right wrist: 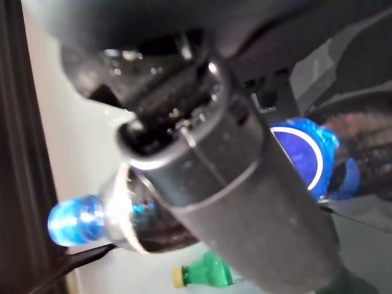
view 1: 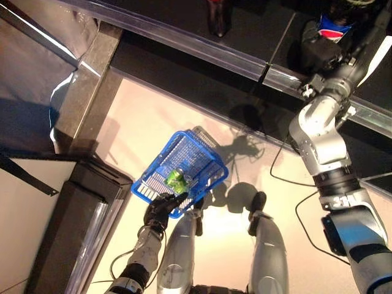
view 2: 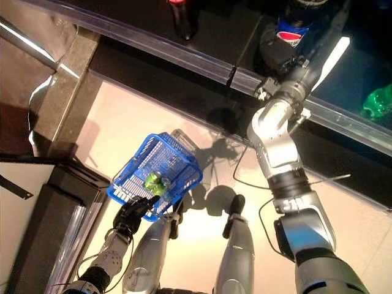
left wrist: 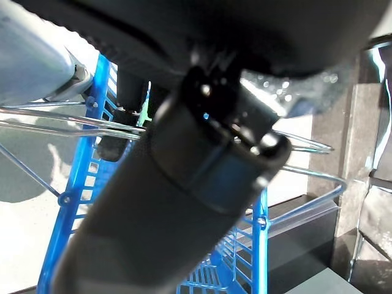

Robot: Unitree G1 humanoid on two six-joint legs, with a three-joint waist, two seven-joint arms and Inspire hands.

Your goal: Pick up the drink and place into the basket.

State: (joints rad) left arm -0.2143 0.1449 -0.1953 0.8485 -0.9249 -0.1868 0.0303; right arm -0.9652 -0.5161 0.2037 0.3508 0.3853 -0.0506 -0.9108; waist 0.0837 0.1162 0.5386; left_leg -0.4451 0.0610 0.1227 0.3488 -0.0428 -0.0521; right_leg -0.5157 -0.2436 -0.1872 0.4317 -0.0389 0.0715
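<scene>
A dark cola bottle with a blue label and blue cap stands on the black shelf at the upper right. My right hand reaches onto that shelf and its thumb and fingers are open at the bottle. Low in the eye views, my left hand grips the wire handles of a blue plastic basket and holds it above the pale floor. A small green drink lies inside the basket. The basket's wire handles show past the left thumb.
A clear rail edges the black shelf. Another dark bottle stands further left on it, and a green bottle lies to the right of my right hand. A dark cabinet stands at the left of the basket.
</scene>
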